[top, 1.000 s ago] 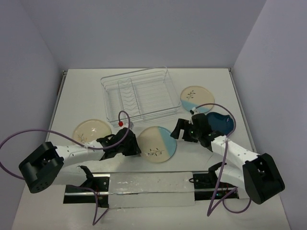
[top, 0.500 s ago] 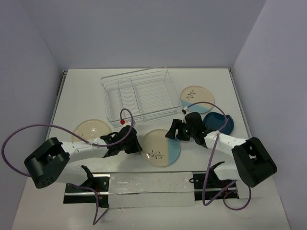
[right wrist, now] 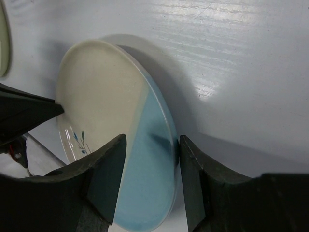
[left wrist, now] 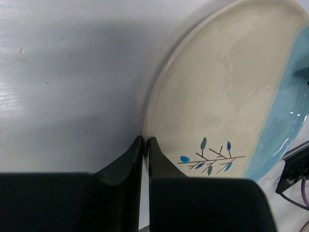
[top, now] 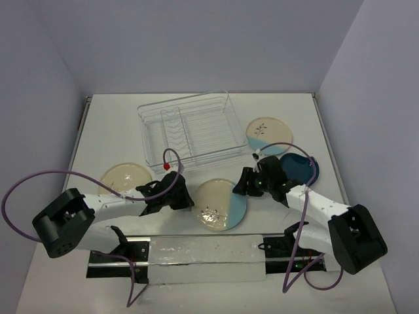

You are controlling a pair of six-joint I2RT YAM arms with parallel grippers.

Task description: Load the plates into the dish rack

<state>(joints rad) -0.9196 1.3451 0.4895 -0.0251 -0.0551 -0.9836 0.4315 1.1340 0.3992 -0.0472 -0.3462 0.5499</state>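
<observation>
A cream plate with a light-blue segment and sprig (top: 221,205) lies near the front middle, its blue side tipped up off the table. My right gripper (top: 245,184) is open, and its fingers straddle the raised blue rim (right wrist: 159,145). My left gripper (top: 188,197) is shut, and its tips (left wrist: 145,140) press against the plate's cream edge (left wrist: 227,96) on the opposite side. The silver wire dish rack (top: 190,127) stands empty at the back middle. A second sprig plate (top: 269,135), a dark blue plate (top: 300,169) and a cream and pale green plate (top: 124,178) lie flat on the table.
The white table (top: 111,124) is walled at the back and both sides. A shiny metal strip (top: 203,252) holds the arm bases at the near edge. Purple cables (top: 39,180) loop from both arms, one over the dark blue plate.
The sprig plate has slid a little toward the near edge and its blue side has lifted. My right gripper has moved onto its blue rim. My left gripper stays against the cream edge.
</observation>
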